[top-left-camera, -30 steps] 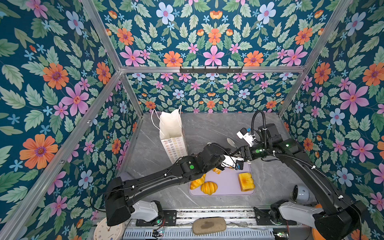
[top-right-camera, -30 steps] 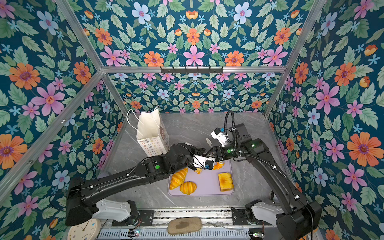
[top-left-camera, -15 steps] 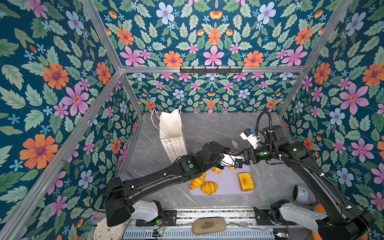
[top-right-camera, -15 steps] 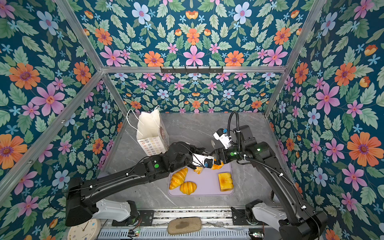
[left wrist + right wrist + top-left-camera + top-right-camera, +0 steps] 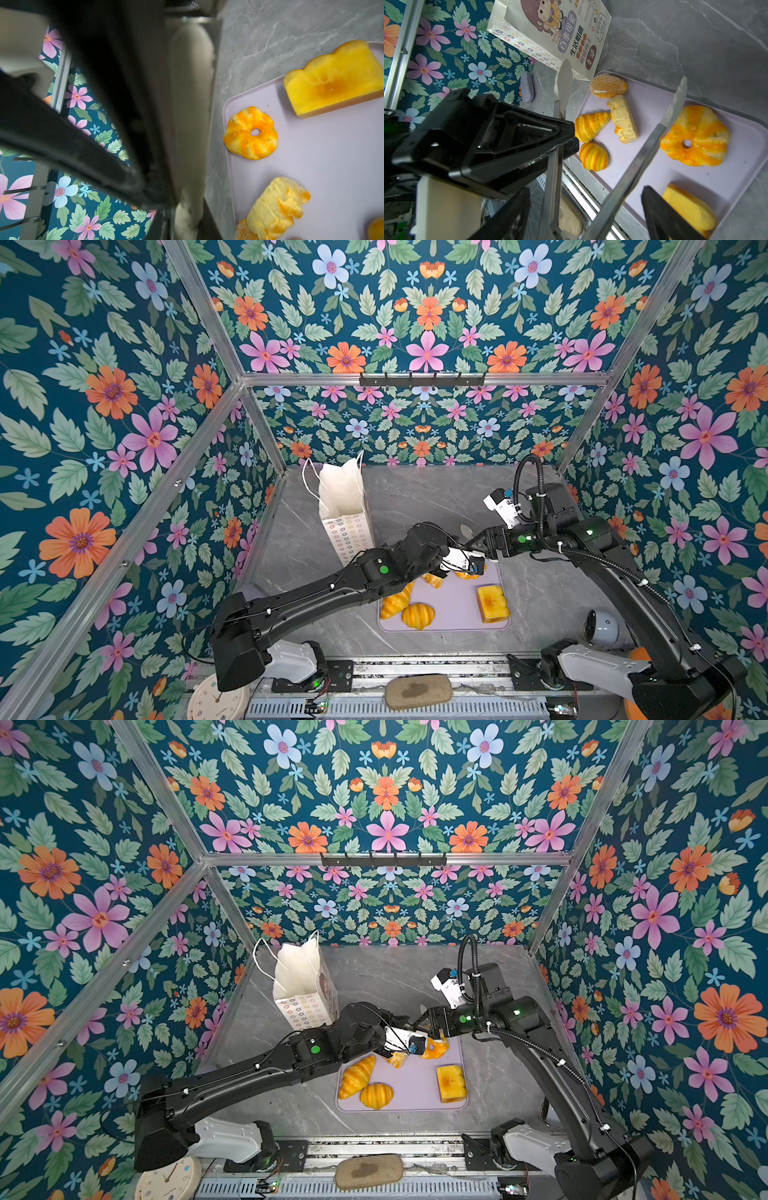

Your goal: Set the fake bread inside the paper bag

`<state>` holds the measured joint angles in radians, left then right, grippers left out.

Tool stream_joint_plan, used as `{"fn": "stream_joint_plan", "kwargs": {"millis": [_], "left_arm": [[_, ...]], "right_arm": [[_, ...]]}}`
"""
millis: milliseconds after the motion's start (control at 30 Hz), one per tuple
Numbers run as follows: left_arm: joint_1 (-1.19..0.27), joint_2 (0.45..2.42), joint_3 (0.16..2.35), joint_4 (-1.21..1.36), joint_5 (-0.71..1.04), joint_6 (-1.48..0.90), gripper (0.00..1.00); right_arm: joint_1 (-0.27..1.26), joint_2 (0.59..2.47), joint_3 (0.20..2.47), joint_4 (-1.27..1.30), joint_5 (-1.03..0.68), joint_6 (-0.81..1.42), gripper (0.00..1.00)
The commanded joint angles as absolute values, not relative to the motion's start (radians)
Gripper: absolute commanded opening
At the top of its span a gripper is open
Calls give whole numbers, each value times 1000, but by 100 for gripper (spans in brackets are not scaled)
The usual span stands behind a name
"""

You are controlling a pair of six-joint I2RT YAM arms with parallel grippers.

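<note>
You can read the paper bag panel in the right wrist view: "百事可爱", "生活明朗", "幸运", and "FIGHTING" twice. The finer print there is too small for you to read.

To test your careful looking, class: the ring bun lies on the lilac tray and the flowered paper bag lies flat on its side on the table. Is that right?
No: the paper bag stands upright, mouth open, as both top views show. So: the ring bun lies on the lilac tray and the bag stands upright on the table.
</note>
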<state>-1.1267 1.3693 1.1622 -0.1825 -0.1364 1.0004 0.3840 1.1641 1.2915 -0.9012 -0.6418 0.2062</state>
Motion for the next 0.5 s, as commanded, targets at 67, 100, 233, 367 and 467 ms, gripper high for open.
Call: {"fn": "stream_joint_plan", "kwargs": {"millis": [67, 100, 233, 367, 467], "left_arm": [[-1127, 1384, 1172, -179, -150, 1010, 0], [-1128, 1385, 1173, -179, -150, 1012, 0], [-1127, 1394, 1178, -186, -151, 1020, 0], [-1127, 1405, 1184, -187, -147, 1028, 0], [-1128, 1421, 1194, -190, -153, 1032, 0]], "right_arm": [[396, 1208, 1309, -898, -761, 203, 85], [397, 1215, 1309, -902, -770, 193, 85], [400, 1234, 1311, -932, -803, 158, 85], [403, 1247, 1308, -932, -814, 151, 85], [408, 1252, 1303, -932, -834, 147, 85]]}}
